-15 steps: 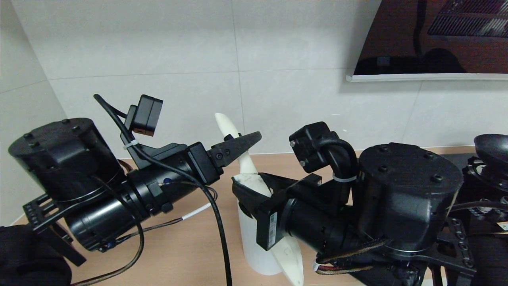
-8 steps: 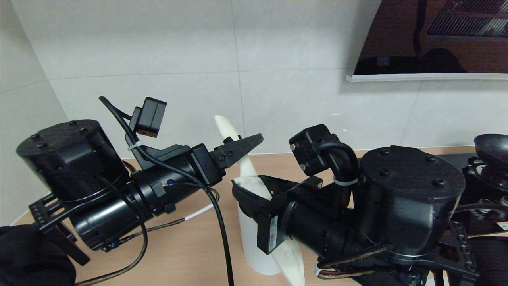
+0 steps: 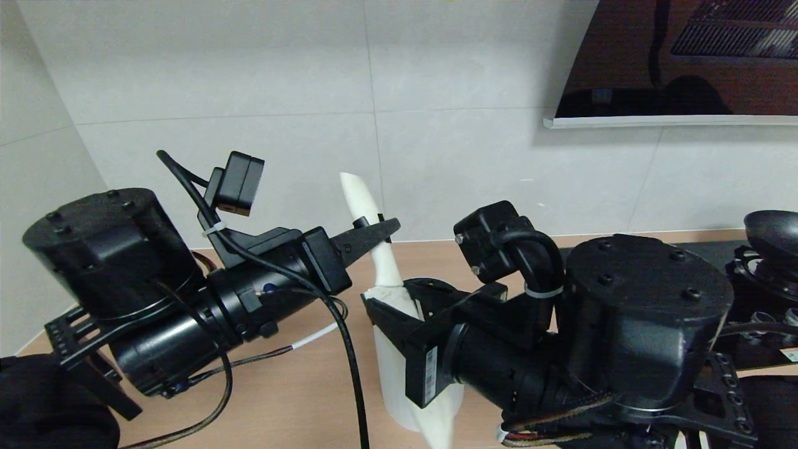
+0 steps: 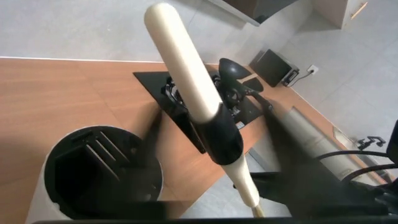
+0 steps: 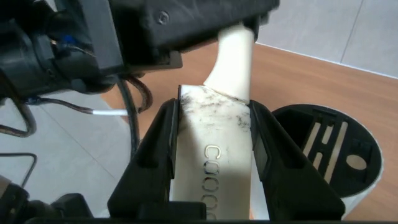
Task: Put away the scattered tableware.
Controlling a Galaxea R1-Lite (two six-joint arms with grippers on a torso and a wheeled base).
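Looking through the head camera, I see the left gripper (image 3: 377, 231) closing on the handle of the white knife. The right gripper (image 3: 396, 298) grips the same knife lower down, its fingers (image 5: 155, 149) pressed against both edges of the blade. The knife is held nearly upright and slightly tilted over the wooden counter (image 3: 293, 393), just beside the open top of the white utensil holder (image 5: 368, 186), not inside it

Pale grey tiled wall (image 3: 436, 93); light wood countertop (image 3: 293, 386); glossy dark panel (image 3: 686, 62) upper right; black hob (image 4: 152, 82) at right.
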